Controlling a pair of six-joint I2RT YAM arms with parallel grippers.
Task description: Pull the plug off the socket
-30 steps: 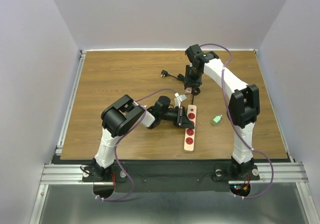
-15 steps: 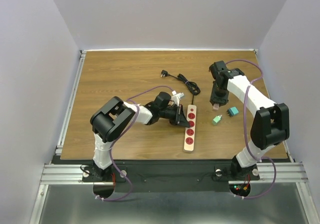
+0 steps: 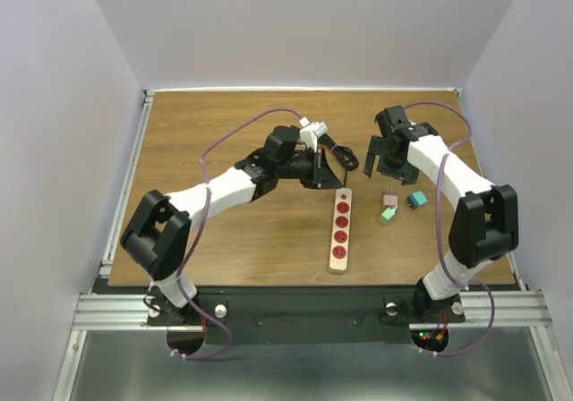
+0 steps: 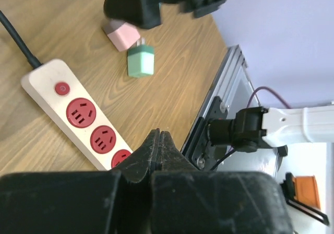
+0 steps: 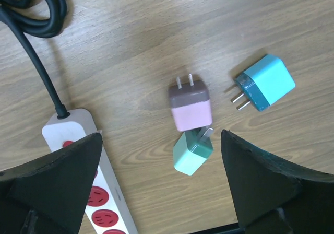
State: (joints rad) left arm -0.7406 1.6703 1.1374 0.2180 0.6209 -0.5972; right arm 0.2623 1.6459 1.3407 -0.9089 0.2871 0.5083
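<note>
Progress is looking close to complete from where I am sitting. The socket (image 3: 340, 229) is lying flat on the counter (image 3: 206, 123) between the two arms. All four of its red outlets are showing bare in the top view, and nothing is sitting in any of them. Its black cord (image 3: 345, 157) is coiling away from the far end.

Near the socket's far end, on the right side, three loose plugs are lying on the wood with their prongs exposed. The pink plug (image 5: 190, 108) and the green plug (image 5: 192, 153) are lying right against each other, and the teal plug (image 5: 263, 82) is lying a little apart. I am not able to tell which of them the task is meaning.

I am holding the right hand (image 5: 160, 137) above the pink and green plugs with its jaws spread wide, gripping nothing. I am keeping the left hand (image 4: 159, 140) pinched shut, finger against finger with nothing between. It is hanging over the counter near the socket's far end and not touching it.

I am judging the pull itself as done, since no plug is sitting in the strip. All that is looking left is drawing both arms back clear of the cord and the loose plugs.
</note>
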